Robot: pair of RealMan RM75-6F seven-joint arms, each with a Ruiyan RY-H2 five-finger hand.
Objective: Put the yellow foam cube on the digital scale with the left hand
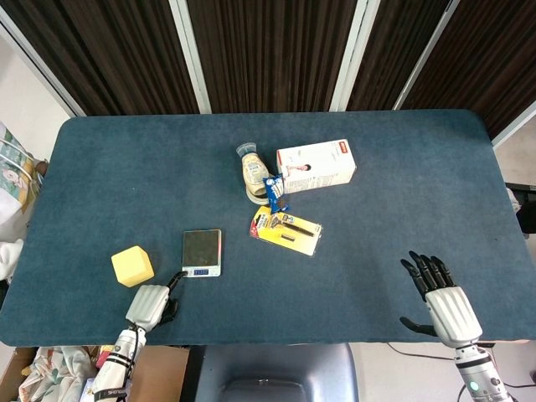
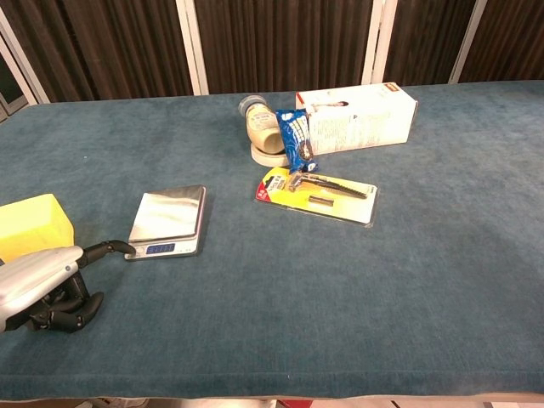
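The yellow foam cube (image 1: 132, 265) (image 2: 32, 223) rests on the blue table near the front left edge, nothing touching it. Just right of it lies the small silver digital scale (image 1: 202, 252) (image 2: 167, 221), its display lit blue. My left hand (image 1: 149, 306) (image 2: 42, 280) lies in front of the cube with most fingers curled under and one finger stretched out to the scale's front left corner; it holds nothing. My right hand (image 1: 440, 301) hovers over the front right edge with its fingers spread, shown only in the head view.
Mid-table are a white carton (image 1: 316, 166) (image 2: 361, 115), a small bottle (image 1: 254, 172) (image 2: 262, 127), a blue packet (image 1: 275, 194) (image 2: 297, 140) and a razor on a yellow card (image 1: 286, 230) (image 2: 319, 194). A chair seat (image 1: 268, 373) sits below the front edge.
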